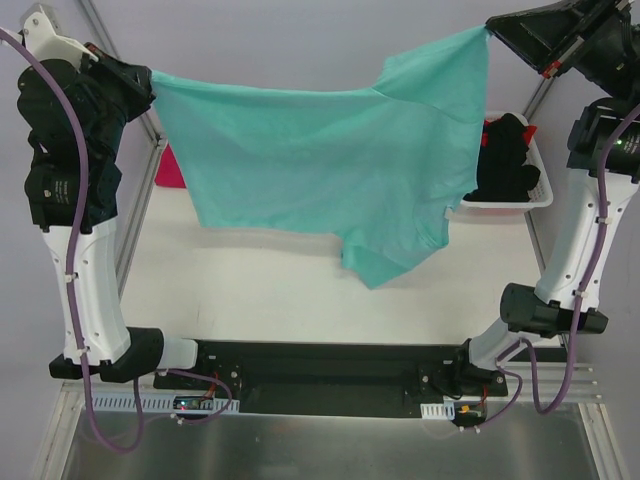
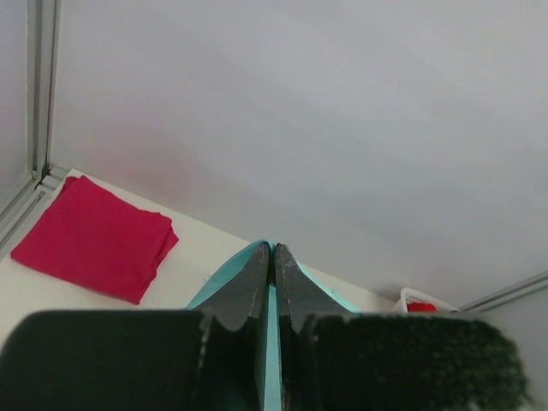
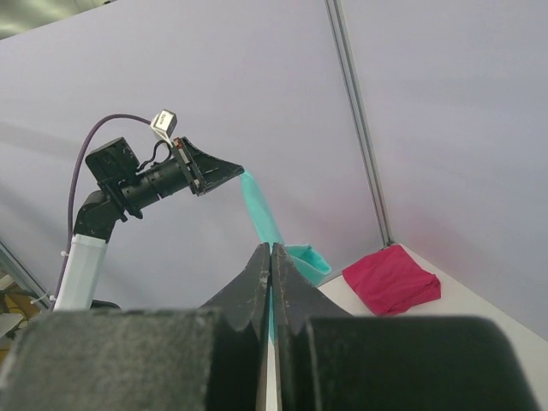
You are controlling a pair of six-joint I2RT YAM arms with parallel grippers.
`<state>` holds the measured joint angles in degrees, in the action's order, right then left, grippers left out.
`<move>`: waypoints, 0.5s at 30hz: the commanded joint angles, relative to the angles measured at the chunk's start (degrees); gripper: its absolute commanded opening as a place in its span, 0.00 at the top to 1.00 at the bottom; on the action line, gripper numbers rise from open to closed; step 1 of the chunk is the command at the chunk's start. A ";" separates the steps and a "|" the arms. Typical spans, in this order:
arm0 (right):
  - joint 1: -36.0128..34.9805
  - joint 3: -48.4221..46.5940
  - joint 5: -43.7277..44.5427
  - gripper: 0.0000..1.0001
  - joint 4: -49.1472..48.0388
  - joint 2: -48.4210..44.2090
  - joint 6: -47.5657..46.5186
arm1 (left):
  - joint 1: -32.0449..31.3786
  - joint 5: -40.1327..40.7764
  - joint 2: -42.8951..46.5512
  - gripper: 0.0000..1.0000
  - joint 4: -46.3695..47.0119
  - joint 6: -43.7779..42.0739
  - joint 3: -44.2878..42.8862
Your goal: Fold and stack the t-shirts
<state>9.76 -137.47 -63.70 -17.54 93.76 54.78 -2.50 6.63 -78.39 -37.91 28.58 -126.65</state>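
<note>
**A:** Where is the teal t-shirt [image 1: 300,160]?

**B:** In the air over the far half of the surface [image 1: 250,290], stretched wide between the two arms. The left gripper [image 1: 150,85] pinches one top corner above the far left corner of the surface. The right gripper [image 1: 490,30] pinches the other top corner, higher up, above the far right corner.

**A:** Both really clamped on cloth?

**B:** Yes. In each wrist view the fingers are pressed together with a strip of teal caught between them.

**A:** How does it hang?

**B:** The top edge slopes up toward the right gripper. The cloth drapes down as one sheet, and its lowest flap hangs right of the middle. I cannot tell whether that flap touches the surface.

**A:** And the pink t-shirt [image 2: 90,240]?

**B:** Folded flat at the far left corner of the surface, well apart from both grippers. From above, the teal cloth hides most of it.

**A:** Anything else?

**B:** A white basket [image 1: 530,200] stands at the right edge, toward the far corner. Black garments [image 1: 505,160] are piled in it, with a red garment [image 1: 492,120] showing at its far end.
</note>
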 commanded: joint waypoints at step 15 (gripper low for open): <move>0.35 13.01 0.77 0.99 -0.40 -22.73 0.68 | 0.57 -2.24 24.84 1.00 -0.05 1.48 13.97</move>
<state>9.78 -124.01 -63.64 -17.63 81.19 57.19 -2.50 5.72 -59.40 -39.07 28.77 -113.03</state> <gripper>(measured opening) 0.012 0.009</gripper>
